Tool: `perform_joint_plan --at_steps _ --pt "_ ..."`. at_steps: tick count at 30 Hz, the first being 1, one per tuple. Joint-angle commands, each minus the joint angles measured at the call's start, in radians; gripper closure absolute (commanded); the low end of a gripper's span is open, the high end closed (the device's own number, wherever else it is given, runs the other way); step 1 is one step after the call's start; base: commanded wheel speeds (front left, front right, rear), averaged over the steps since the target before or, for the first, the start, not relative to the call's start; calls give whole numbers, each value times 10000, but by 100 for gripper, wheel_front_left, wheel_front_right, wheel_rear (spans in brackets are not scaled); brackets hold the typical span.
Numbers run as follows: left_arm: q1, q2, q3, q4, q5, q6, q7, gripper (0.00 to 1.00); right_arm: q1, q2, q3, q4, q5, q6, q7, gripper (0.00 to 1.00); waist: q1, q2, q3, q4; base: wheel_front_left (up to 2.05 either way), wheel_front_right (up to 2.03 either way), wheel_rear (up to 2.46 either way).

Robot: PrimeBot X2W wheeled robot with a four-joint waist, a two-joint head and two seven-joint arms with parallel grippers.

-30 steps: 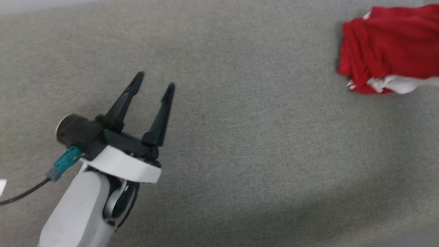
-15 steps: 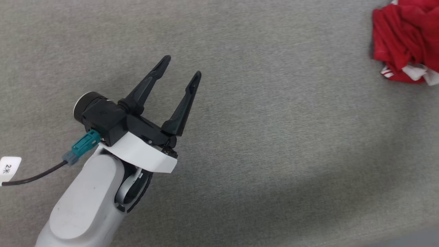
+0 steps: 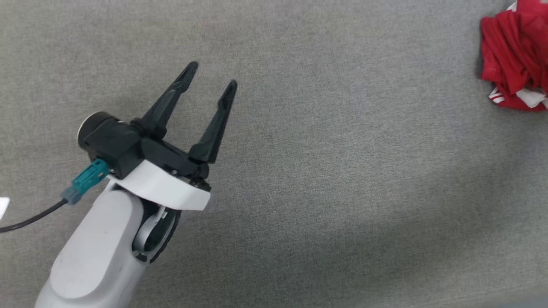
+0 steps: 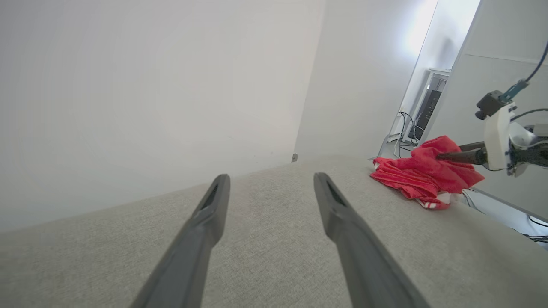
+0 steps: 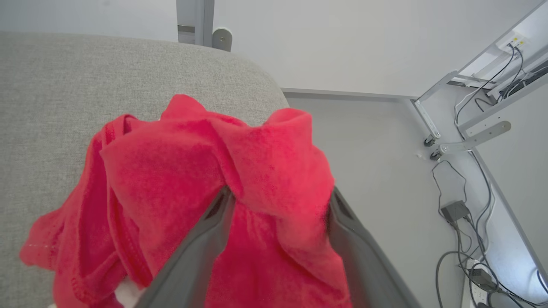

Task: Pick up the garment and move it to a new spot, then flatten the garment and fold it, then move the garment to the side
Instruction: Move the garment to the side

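From the head view, my left gripper (image 3: pixel 212 76) hangs over the bare grey cushion (image 3: pixel 325 171) with its fingers spread and nothing between them. The garment (image 3: pixel 511 60) is a crumpled red heap well away at the far right edge of the picture, with a little white and striped trim showing at its lower side. In my left wrist view the same two fingers stand apart over empty upholstery. Off to the right, my right gripper (image 4: pixel 458 153) pokes into the raised side of the heap, which sits near the cushion's end. My right wrist view shows those jaws wide too, not pinching, but a fold of red cloth is draped over and between the fingertips. The rounded corner of the cushion and the floor with its cables lie just beyond. I judge this to be the letting-go at the side, the last step, and to do it well I should free that fold first. I would draw my right gripper back along the line of its own fingers, low and slow, so the cloth slides off rather than lifting with me. The heap lies close to the corner, so any pull should go toward the cushion's middle, never outward. My left gripper can stay clear, as the flattening and folding are done.
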Motion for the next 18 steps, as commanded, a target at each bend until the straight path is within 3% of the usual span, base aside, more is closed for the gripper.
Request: perform_joint_plan --at_steps 1,9,18 --pt "92 22 45 -38 -18 -32 -45 0 -151 -12 -11 34 -37 -4 -70 0 0 0 -62 0 0 0 0" --pt "794 -72 807 -270 129 -30 -45 0 -303 51 -262 387 -351 -4 -478 0 0 0 -652 79 0 0 0" --pt "1683 -261 1657 -483 325 -30 -45 0 -96 594 -32 272 -179 -3 -1103 0 0 0 -1413 328 0 0 0"
